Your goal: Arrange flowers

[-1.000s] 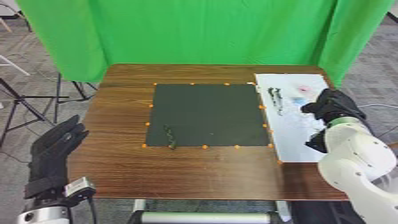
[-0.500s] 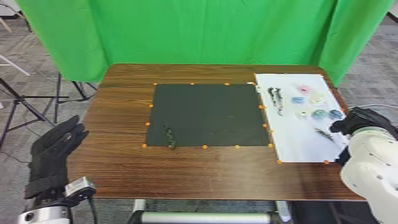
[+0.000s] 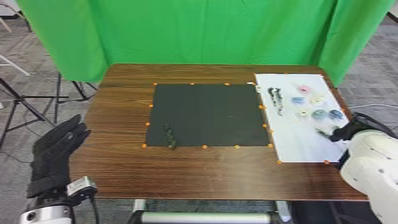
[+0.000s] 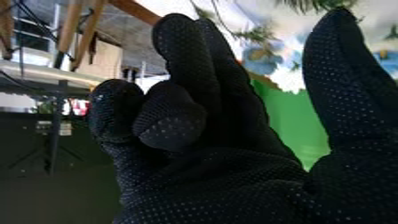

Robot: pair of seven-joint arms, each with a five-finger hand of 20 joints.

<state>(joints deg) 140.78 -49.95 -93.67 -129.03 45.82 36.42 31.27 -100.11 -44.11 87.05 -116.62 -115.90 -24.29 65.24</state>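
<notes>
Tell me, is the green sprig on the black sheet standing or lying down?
Lying down: the green sprig stretches flat on the black sheet, near its edge.

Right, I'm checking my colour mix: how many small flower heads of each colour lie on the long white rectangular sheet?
Small round pink flower head: 1
Small round blue flower heads: 3
Small pale cream flower heads: 2
Total: 6

Green curtain (image 3: pixel 213 35) behind brn table (image 3: pixel 213 175), gray carpet flr (image 3: pixel 44 60); blk tripod (image 3: pixel 18 99) at left
</notes>
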